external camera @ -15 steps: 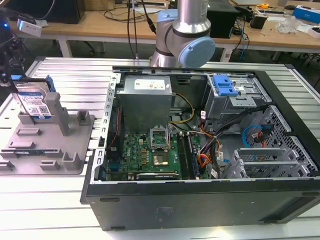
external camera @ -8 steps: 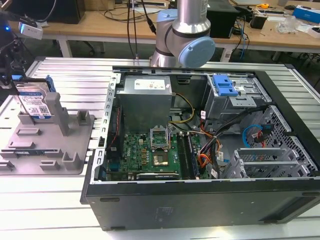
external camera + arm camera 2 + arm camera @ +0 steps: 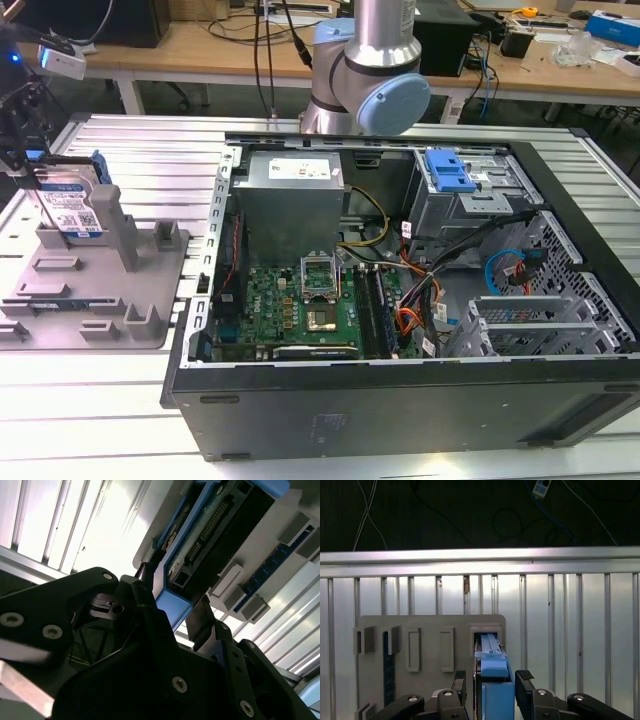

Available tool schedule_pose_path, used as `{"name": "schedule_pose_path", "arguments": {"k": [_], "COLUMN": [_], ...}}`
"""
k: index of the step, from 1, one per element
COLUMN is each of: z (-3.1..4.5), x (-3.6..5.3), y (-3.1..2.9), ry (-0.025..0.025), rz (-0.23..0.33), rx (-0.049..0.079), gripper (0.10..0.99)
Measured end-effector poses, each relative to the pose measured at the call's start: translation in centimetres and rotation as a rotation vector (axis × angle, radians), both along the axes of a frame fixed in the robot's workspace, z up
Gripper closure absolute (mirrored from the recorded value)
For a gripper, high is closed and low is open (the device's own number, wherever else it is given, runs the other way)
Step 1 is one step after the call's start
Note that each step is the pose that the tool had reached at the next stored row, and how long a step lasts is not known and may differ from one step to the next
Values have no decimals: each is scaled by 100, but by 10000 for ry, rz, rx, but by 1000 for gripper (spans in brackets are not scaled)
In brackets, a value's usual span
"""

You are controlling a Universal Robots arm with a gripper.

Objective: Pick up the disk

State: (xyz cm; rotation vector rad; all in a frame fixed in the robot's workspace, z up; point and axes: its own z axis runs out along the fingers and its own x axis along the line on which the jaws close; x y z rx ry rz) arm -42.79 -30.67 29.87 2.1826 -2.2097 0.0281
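Exterior view: disk [image 3: 75, 205] on grey fixture [image 3: 100, 300]; slatted metal table [image 3: 140, 150]; wooden workbenches [image 3: 200, 45] behind

Slatted metal table [image 3: 100, 425], grey fixture [image 3: 105, 290] and open computer case [image 3: 400, 410] atop

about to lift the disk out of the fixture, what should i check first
1. Disk standing upright in the grey fixture: ok.
2. Gripper lined up, jaws either side of the disk's blue rail: ok.
3. Jaws shut on the disk: not ok, thin gaps seem to show in the first wrist view.
4. Upright post beside the disk out of the jaws' way: cannot tell.
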Motion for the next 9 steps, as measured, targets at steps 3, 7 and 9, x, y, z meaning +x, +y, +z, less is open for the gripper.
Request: {"name": "schedule_pose_path", "arguments": {"k": [3, 7, 9], "z": [0, 0, 0], "x": [0, 0, 0], "y": [1, 1, 1], "ry": [-4, -5, -5], "rz": [0, 0, 0], "rx": [0, 0, 0], "gripper": [573, 573, 573]}}
